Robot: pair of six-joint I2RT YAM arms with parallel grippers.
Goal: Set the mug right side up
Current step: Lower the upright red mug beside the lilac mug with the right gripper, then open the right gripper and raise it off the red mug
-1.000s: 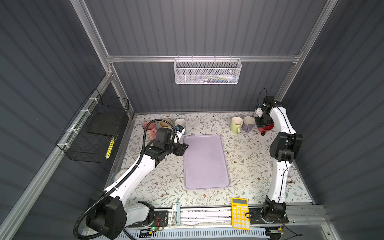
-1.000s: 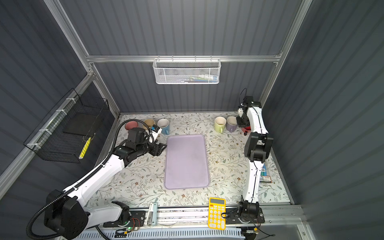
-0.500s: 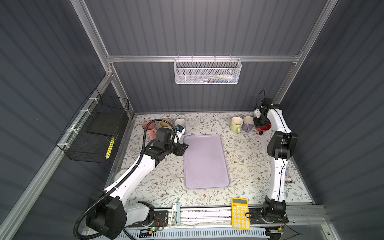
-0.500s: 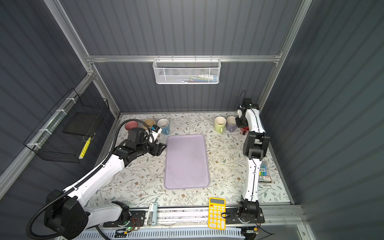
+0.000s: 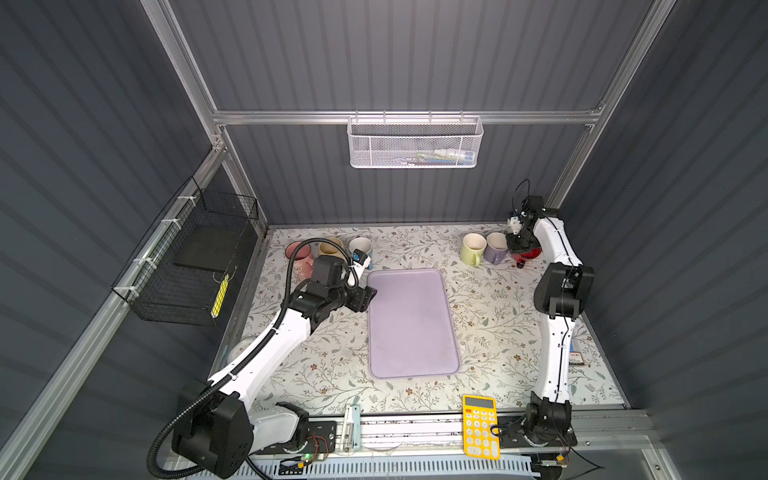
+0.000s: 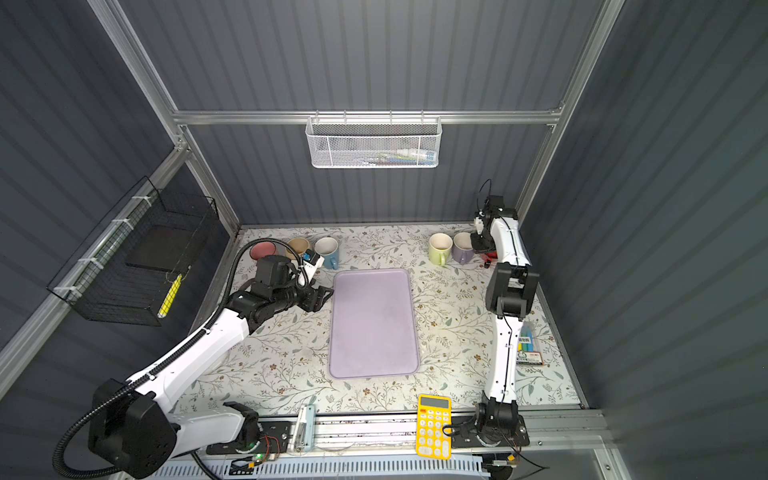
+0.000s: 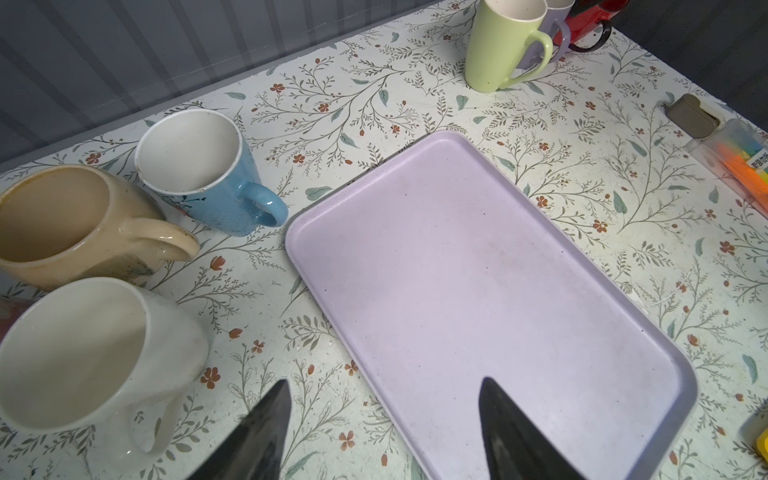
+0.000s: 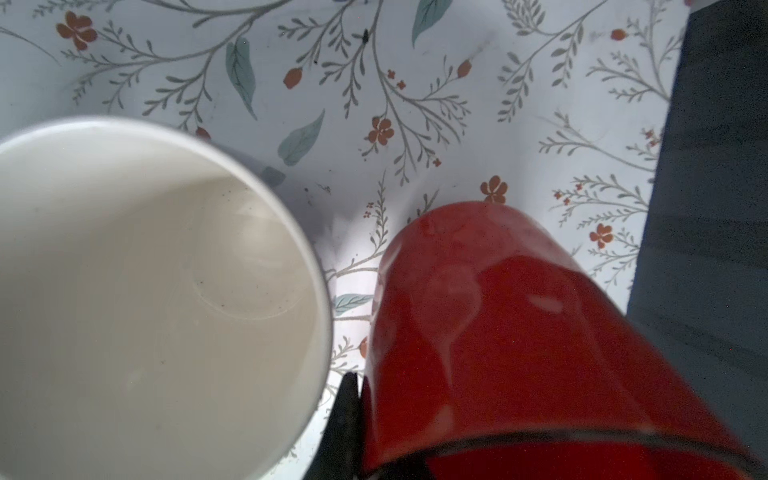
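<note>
- Right claw [image 5: 516, 244] is pinched tight on the wall of the red mug [image 8: 498, 332], with one dark finger [image 8: 347, 415] flat against the outside.
- The red mug is tilted off upright, well beyond the far right corner of the lilac tray [image 5: 411, 324].
- Purple mug [image 5: 496, 246] stands just beside it, and the green mug [image 5: 472, 247] is next along, nearer the tray.
- Left claw [image 7: 382, 386] hangs wide and empty at the tray's left edge.
- Past the tray's far left corner, the blue mug [image 7: 208, 183], tan mug [image 7: 62, 224] and white mug [image 7: 83, 357] stand upright on the bench [image 5: 498, 324].
</note>
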